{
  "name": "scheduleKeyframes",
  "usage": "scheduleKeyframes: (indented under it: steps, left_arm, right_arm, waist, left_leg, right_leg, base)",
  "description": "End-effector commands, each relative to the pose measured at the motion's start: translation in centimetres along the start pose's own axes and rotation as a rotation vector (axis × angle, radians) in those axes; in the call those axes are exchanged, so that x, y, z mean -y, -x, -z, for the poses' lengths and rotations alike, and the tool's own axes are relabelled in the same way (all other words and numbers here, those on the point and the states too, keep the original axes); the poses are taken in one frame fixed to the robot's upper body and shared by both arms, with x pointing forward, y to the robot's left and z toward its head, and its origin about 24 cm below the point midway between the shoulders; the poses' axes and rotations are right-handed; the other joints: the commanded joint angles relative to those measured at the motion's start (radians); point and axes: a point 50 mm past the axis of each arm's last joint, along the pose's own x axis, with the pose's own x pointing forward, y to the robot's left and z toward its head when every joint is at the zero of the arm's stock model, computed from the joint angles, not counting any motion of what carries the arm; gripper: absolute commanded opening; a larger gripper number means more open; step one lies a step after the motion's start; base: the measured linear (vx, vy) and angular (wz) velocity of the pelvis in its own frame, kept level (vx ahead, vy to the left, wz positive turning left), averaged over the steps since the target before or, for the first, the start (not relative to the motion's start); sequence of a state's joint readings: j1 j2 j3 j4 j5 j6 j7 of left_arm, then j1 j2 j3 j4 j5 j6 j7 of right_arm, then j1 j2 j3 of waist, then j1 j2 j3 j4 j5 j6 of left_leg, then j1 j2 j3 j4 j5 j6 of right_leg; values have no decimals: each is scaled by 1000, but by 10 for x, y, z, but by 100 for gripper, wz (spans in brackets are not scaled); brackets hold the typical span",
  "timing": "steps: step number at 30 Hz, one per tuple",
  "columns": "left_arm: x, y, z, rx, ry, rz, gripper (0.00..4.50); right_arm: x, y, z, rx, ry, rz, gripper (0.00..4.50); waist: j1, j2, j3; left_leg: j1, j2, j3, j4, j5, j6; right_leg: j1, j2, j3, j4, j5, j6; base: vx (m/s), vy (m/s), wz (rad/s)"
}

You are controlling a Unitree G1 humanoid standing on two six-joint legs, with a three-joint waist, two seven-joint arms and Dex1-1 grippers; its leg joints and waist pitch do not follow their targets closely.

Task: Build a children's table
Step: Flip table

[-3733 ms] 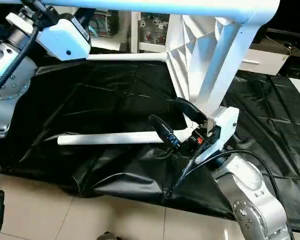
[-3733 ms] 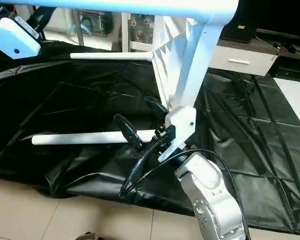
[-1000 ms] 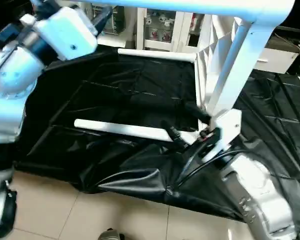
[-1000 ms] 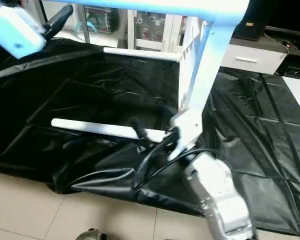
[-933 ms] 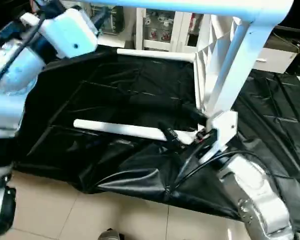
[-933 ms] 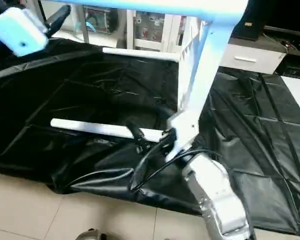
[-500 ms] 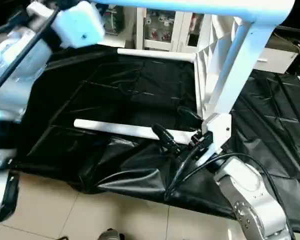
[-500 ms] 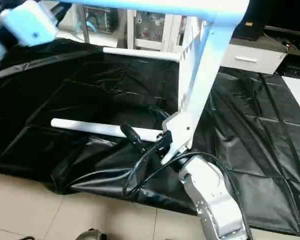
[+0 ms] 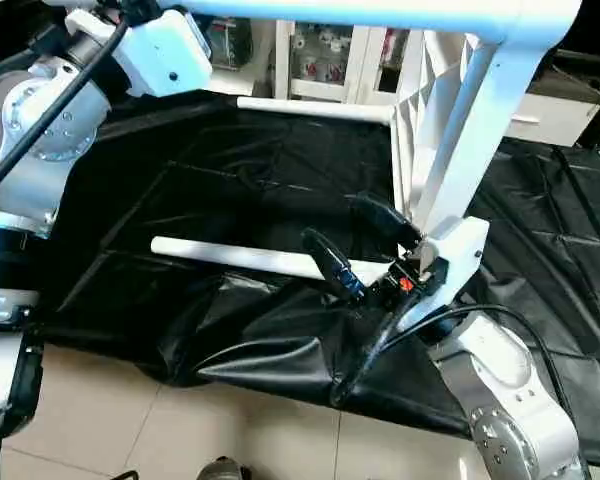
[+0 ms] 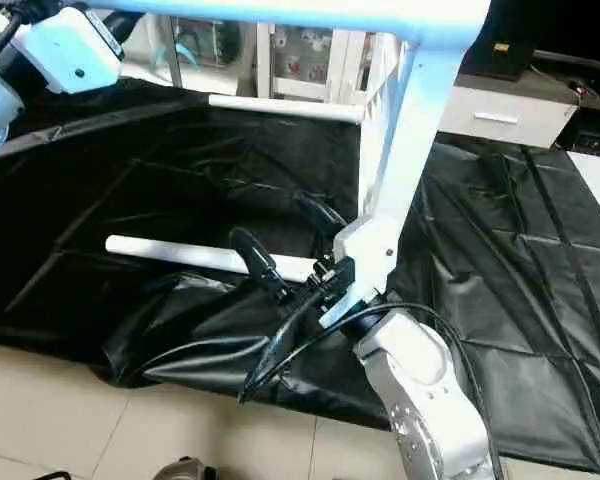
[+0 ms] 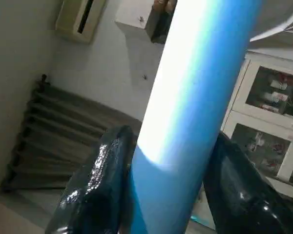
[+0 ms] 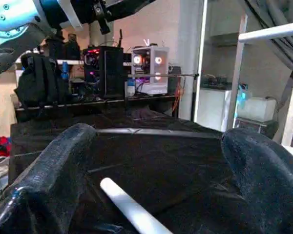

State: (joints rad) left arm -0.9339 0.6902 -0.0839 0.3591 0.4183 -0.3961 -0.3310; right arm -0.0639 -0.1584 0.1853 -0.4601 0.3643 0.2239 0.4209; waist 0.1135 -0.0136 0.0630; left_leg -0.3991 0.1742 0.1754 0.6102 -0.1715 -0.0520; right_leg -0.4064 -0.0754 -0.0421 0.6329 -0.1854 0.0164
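The white tabletop point(image 9: 412, 140) stands on its edge on the black sheet, ribbed underside facing left. One leg point(image 9: 360, 12) screwed into its upper corner runs across the top, and my left gripper point(image 11: 171, 139) is shut on it. A second fitted leg point(image 9: 310, 106) sticks out further back. A third fitted leg point(image 9: 230, 258) runs low over the sheet from the lower corner. My right gripper point(image 9: 336, 224) is open, its fingers point(image 12: 53, 170) straddling that leg's right end; the leg point(image 12: 132, 210) lies low between them.
The black sheet point(image 9: 230, 170) covers a work table and is bunched into folds point(image 9: 260, 345) at its near edge, with pale tiles point(image 9: 180, 440) in front. White cabinets point(image 9: 320, 60) and a low drawer unit point(image 9: 540, 115) stand behind.
My right gripper has stayed put over the low leg's end, still open. The low leg has moved right and back with the tabletop. The left gripper keeps its hold on the top leg.
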Motion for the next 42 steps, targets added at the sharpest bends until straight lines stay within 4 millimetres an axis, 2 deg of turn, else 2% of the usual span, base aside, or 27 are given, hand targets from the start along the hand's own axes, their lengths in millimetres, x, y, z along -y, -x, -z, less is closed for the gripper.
scheduleKeyframes:
  steps: [1,2,9,10,14,16,17,19,25,30,33,36,39,40,41,42]
  left_arm:
    - [-11,-2,-1,13,91,-85,202]
    - [-13,-1,1,8,117,-110,202]
    - [-28,5,8,-39,282,-252,202]
    - [-29,5,8,-41,288,-258,202]
    - [-36,9,13,-66,376,-334,202]
    - [-38,10,14,-75,419,-360,202]
    - [-38,10,14,-75,419,-360,202]
    - [-40,12,15,-88,485,-404,202]
    - [-47,17,19,-111,638,-500,202]
    - [-46,23,24,-135,716,-524,202]
    - [-42,30,29,-167,770,-552,202]
    - [-35,41,34,-214,846,-598,202]
    - [-29,47,35,-230,889,-613,202]
    - [-28,48,35,-236,892,-616,202]
    - [-27,50,34,-241,887,-622,202]
    - [-27,51,34,-243,887,-624,202]
  right_arm:
    - [0,1,-5,28,4,-5,450]
    - [0,1,-5,26,5,-5,450]
    - [-1,2,-3,10,9,-11,450]
    - [-1,2,-3,10,9,-11,450]
    - [-2,1,-3,11,6,-18,450]
    - [-2,1,-3,11,4,-21,450]
    - [-2,1,-3,11,4,-21,450]
    - [-3,1,-3,11,2,-26,450]
    - [-1,4,3,-19,6,-17,450]
    - [13,12,26,-168,6,89,450]
    - [24,22,42,-279,-4,172,450]
    - [34,29,36,-201,0,251,450]
    - [39,31,36,-208,-7,290,450]
    - [40,31,36,-207,-14,300,450]
    - [41,31,36,-206,-21,311,450]
    - [41,31,35,-205,-27,314,450]
  waist:
    - [-3,24,-74]
    - [-3,22,-74]
    - [-1,24,-76]
    - [-2,18,-76]
    - [0,21,-79]
    - [1,22,-79]
    - [1,17,-78]
    - [2,20,-78]
    - [3,18,-78]
    - [0,17,-78]
    - [-1,13,-77]
    - [0,11,-79]
    - [-3,12,-80]
    - [-4,4,-78]
    - [-6,0,-77]
    - [-6,3,-78]
  left_leg:
    - [37,50,-30,-87,-355,-86]
    - [36,51,-30,-88,-351,-85]
    - [34,50,-29,-85,-315,-77]
    - [33,50,-27,-85,-308,-73]
    - [28,48,-24,-79,-248,-51]
    - [27,47,-24,-79,-239,-46]
    - [27,48,-23,-79,-232,-40]
    - [27,47,-22,-78,-233,-39]
    - [26,46,-21,-75,-216,-27]
    - [23,43,-20,-75,-207,-26]
    - [26,45,-19,-75,-210,-20]
    - [23,48,-19,-75,-203,-16]
    - [24,46,-19,-74,-194,-10]
    - [23,44,-18,-74,-194,-5]
    - [23,45,-17,-73,-191,1]
    - [22,45,-17,-73,-185,3]
  right_leg:
    - [27,-65,42,-66,-160,-165]
    - [27,-65,41,-66,-161,-165]
    - [29,-65,41,-63,-136,-172]
    - [30,-65,41,-63,-131,-173]
    - [34,-66,40,-58,-98,-183]
    - [34,-65,39,-58,-95,-184]
    - [35,-66,39,-57,-99,-187]
    - [33,-67,39,-58,-113,-189]
    - [35,-65,38,-58,-97,-198]
    - [37,-64,37,-61,-103,-203]
    - [36,-64,39,-66,-131,-196]
    - [39,-68,38,-63,-118,-197]
    - [38,-63,37,-61,-95,-201]
    - [40,-63,36,-61,-103,-202]
    - [40,-65,36,-64,-113,-201]
    - [40,-65,36,-63,-111,-200]
  base:
    - [0,0,0]
    - [0,0,0]
    - [0,0,0]
    - [0,0,0]
    - [0,0,0]
    - [0,0,0]
    - [0,0,0]
    - [0,0,0]
    - [0,0,0]
    - [0,0,0]
    - [0,0,0]
    - [0,0,0]
    - [0,0,0]
    - [0,0,0]
    - [0,0,0]
    - [0,0,0]
